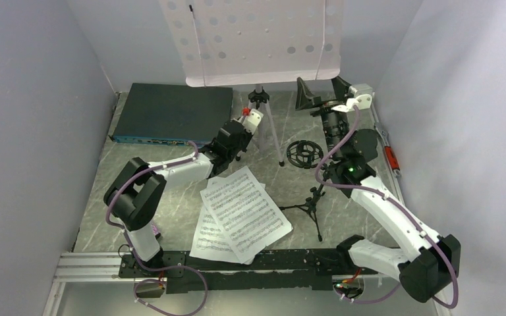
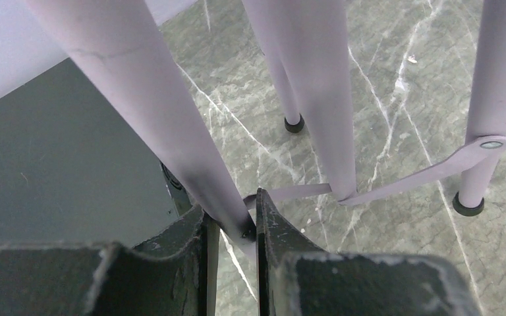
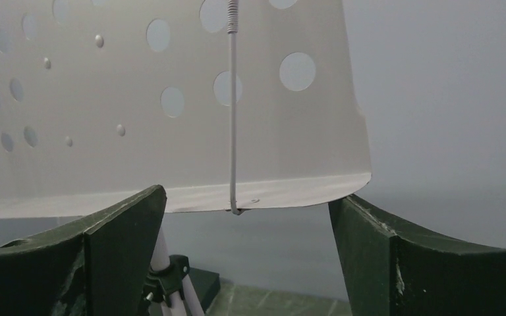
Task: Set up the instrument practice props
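The pale lilac music stand (image 1: 257, 46) stands upright at the far side of the desk (image 1: 362, 217), its perforated plate raised high above its tripod legs. The left fingers (image 2: 273, 230) are pinched narrowly on one of those legs low down. This looks meant to pin the stand in place so that it neither tips nor slides while its top is handled. The right fingers (image 3: 118, 224) are spread wide and hold nothing. They hover level with the plate's lower right corner and straddle the thin wire page holder on its lip without touching it. That suits either a fresh approach to the plate or a hand backing away from it; which one I cannot tell. The two sheet-music pages (image 1: 240, 214) lie overlapped flat on the desk, well in front of the stand, so they are not yet on its lip. The small black mic stand (image 1: 311, 205) sits on its own feet in front of the music stand and to its right, just beside the pages. A flat dark box (image 1: 171, 112) rests directly left of the stand's legs, and a red-handled tool (image 1: 390, 157) lies off to the stand's right against the wall. My reading is that the stand is being steadied first so the pages can go up next.
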Robot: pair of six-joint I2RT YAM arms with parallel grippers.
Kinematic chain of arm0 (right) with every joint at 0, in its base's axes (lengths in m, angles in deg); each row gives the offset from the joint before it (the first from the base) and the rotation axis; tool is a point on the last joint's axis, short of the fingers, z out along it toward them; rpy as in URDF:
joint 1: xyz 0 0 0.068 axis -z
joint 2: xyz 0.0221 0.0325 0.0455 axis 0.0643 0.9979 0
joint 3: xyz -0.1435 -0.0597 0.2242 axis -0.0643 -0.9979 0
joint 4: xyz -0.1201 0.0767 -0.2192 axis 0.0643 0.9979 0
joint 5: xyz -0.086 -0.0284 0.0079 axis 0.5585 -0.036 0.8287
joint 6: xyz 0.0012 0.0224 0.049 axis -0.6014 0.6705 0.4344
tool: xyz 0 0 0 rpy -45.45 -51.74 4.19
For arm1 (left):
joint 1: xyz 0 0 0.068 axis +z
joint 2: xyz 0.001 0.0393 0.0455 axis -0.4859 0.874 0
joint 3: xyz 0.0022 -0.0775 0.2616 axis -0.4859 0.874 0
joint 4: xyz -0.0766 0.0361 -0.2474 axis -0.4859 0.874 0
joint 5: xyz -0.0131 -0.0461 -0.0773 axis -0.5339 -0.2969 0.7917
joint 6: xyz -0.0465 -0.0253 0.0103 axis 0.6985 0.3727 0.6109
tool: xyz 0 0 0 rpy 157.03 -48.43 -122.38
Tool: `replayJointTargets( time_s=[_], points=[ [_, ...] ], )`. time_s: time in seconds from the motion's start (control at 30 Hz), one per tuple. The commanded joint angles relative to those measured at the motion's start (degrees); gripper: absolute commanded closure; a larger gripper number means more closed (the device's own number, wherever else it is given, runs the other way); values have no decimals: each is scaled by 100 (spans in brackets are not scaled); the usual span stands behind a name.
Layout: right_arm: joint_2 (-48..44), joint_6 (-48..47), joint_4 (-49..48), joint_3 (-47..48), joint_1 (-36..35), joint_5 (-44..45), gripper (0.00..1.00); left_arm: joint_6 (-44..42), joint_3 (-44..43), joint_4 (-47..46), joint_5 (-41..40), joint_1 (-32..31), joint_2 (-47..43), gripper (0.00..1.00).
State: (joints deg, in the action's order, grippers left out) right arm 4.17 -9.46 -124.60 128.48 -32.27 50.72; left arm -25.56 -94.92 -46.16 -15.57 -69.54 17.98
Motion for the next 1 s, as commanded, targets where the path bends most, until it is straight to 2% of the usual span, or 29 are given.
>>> replayJointTargets(
  time_s=[0.0, 0.2, 0.67, 0.83, 0.97],
  points=[
    [-613, 116, 275, -112, 63, -25, 1, -811, 117, 1477, -306, -57, 334, 97],
    [-1272, 379, 1504, -519, 87, 250, 1, -657, -39, 1714, -257, -59, 342, 97],
    [-1997, 1048, 2851, -1446, 349, 51, 1, -812, -70, 1723, -288, -65, 353, 97],
    [-1908, 1552, 2834, -1672, 745, -414, 1, -783, 52, 1638, -166, -65, 272, 97],
    [-1670, 1929, 2722, -1663, 1307, -1206, 1, -803, 128, 1600, -85, -82, 220, 97]
  ],
)
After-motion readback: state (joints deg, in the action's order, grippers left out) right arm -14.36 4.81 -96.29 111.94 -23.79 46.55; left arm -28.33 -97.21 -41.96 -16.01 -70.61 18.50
